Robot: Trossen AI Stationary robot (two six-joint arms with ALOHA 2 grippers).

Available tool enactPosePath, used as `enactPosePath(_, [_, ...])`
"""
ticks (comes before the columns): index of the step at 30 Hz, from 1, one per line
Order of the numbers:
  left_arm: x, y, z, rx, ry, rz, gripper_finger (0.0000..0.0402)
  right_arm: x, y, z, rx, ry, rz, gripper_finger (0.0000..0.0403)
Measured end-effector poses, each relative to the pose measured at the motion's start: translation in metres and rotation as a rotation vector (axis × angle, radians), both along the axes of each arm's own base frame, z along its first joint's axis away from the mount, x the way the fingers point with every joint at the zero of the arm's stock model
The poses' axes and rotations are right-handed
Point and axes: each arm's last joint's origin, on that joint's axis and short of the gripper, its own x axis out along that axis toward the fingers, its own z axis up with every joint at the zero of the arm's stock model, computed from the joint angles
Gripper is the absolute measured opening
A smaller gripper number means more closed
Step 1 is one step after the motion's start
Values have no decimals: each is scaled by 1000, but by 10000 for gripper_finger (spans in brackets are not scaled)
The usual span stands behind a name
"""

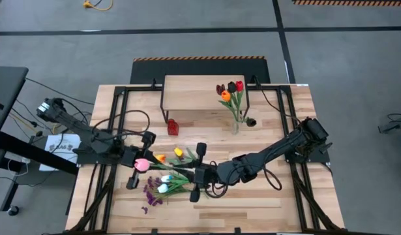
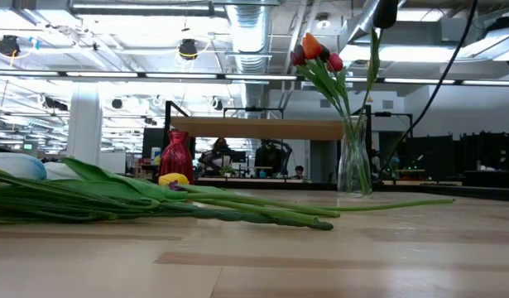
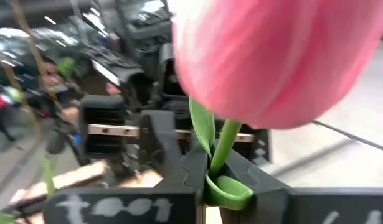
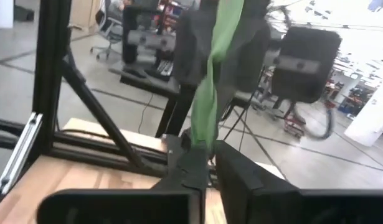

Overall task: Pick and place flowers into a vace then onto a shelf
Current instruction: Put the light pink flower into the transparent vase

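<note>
Above the surface (image 1: 265, 202), the left pincer (image 3: 211, 186) is clamped on the pink tulip (image 3: 272, 56) just under its head, while the right pincer (image 4: 207, 165) pinches the same green stem lower down. Best loosen one grip before lifting toward the vase (image 1: 237, 125).

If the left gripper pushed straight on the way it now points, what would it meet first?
Probably the right gripper. The left gripper, shut on the pink tulip's green stem, points across the table at it, and the left wrist view shows dark arm parts right behind the bloom. Depth is unclear.
</note>
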Motion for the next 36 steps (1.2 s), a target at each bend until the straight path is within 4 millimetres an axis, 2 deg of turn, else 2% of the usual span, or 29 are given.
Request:
enactPosePath(6, [-2,9,20,18,104,-105,1,2,-5,-1,-5,11,-8,93])
enactPosePath(10, [-2,13,22,40,137,-211,1,2,-2,-1,-3,14,48,120])
enactPosePath(14, [0,19,19,79,155,-231,0,3,2,12,26,45,116,138])
enactPosePath(20, [9,24,19,60,137,-253,0,6,-5,27,110,71,128,148])
enactPosePath(28, [21,21,15,55,127,-256,0,13,-21,25,214,103,199,144])
enactPosePath(36, [26,20,12,59,141,-257,0,13,-19,25,223,111,275,148])
